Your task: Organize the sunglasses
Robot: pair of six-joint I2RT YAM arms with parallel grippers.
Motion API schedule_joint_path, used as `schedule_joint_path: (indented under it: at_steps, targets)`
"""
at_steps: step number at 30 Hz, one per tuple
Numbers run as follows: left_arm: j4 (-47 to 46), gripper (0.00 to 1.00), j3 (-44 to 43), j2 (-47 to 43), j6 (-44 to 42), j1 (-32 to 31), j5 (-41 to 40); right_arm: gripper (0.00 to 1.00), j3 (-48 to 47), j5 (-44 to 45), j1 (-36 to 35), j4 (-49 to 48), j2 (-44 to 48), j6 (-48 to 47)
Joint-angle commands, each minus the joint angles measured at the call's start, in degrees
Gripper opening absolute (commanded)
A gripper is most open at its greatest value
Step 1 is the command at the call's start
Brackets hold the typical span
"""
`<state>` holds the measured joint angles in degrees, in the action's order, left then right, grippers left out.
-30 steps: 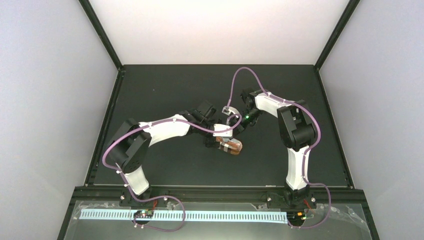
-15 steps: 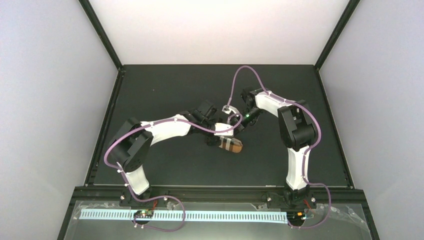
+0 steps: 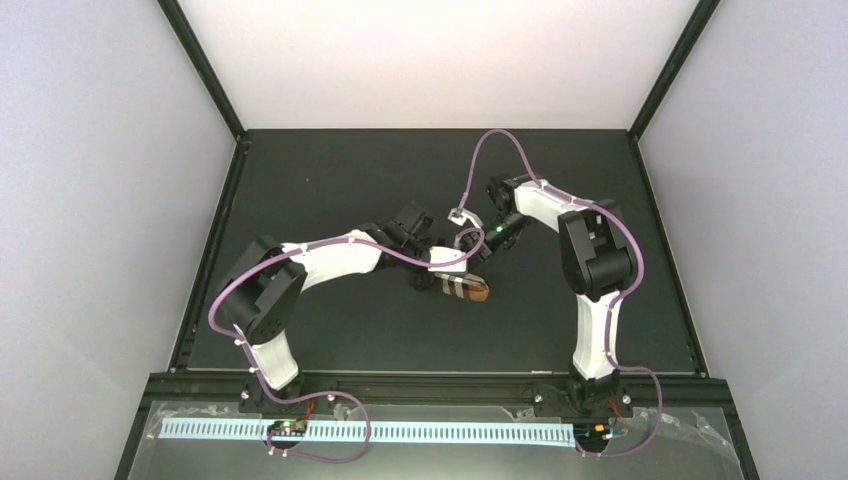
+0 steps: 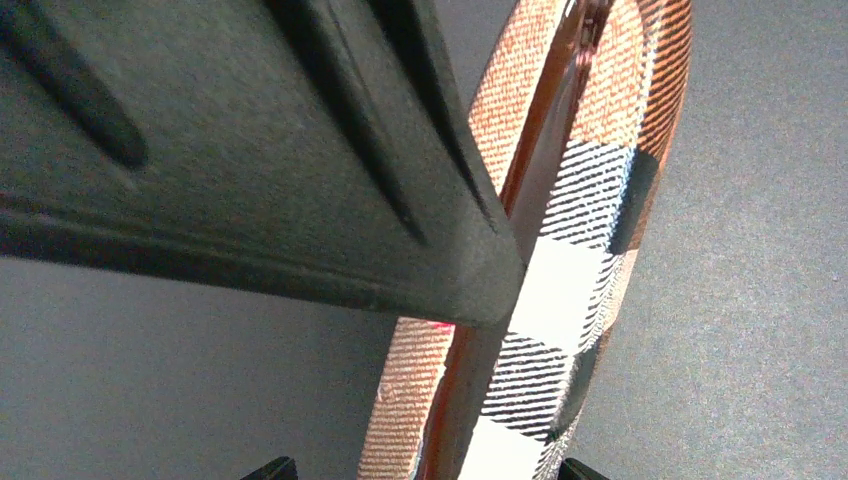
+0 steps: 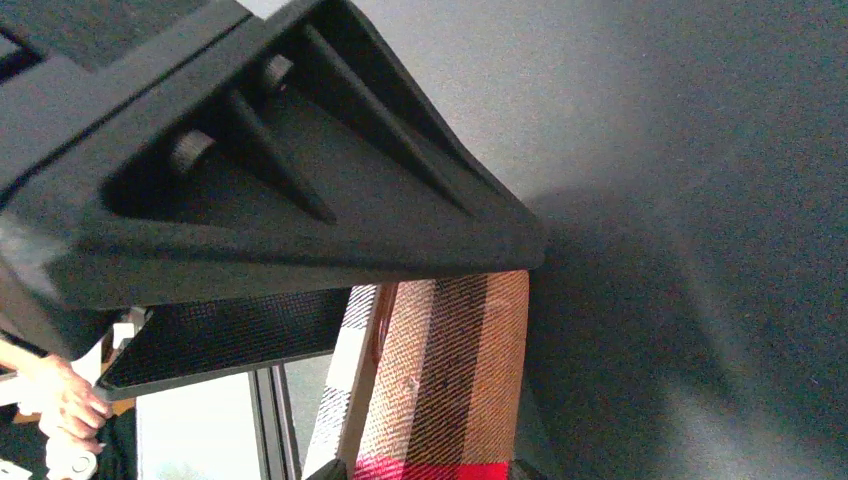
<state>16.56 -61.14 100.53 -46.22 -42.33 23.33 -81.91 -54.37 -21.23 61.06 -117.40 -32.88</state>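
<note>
From above, two white-and-black robot arms [image 3: 330,258] meet far out over the black bench [image 3: 330,170] at one oblong brown case with pale stripes [image 3: 464,289], shut. Only the left wrist view shows the left pincer [image 4: 422,466] spread astride it — a gap on one side. Whether the right pincer [image 3: 466,252] is spread I cannot tell — nor where the sunglasses are.

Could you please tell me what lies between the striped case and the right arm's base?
Between the striped case and the right arm's base there is only bare table, as the top view shows.

Soft even light, blurred wrist close-ups
</note>
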Motion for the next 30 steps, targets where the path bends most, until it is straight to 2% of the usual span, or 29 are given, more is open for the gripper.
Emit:
schedule_joint_path:
  at_steps: [1,9,25,30]
  targets:
    - [-1.4,0.68,0.3,1.1,-0.3,0.4,1.5,0.44,-1.8,-5.2,0.5,1.9,-1.5,0.6]
    - [-1.1,0.58,0.2,1.4,-0.2,0.4,2.4,0.5,-2.5,-6.7,0.7,3.0,-3.4,0.6]
    - [-0.1,0.52,0.2,1.1,0.0,0.4,2.5,0.62,-2.7,-7.1,2.6,2.5,-4.2,2.1]
    - [0.8,0.5,-0.4,1.2,0.6,0.5,3.1,0.67,-2.3,-4.1,3.6,2.4,-2.8,0.6]
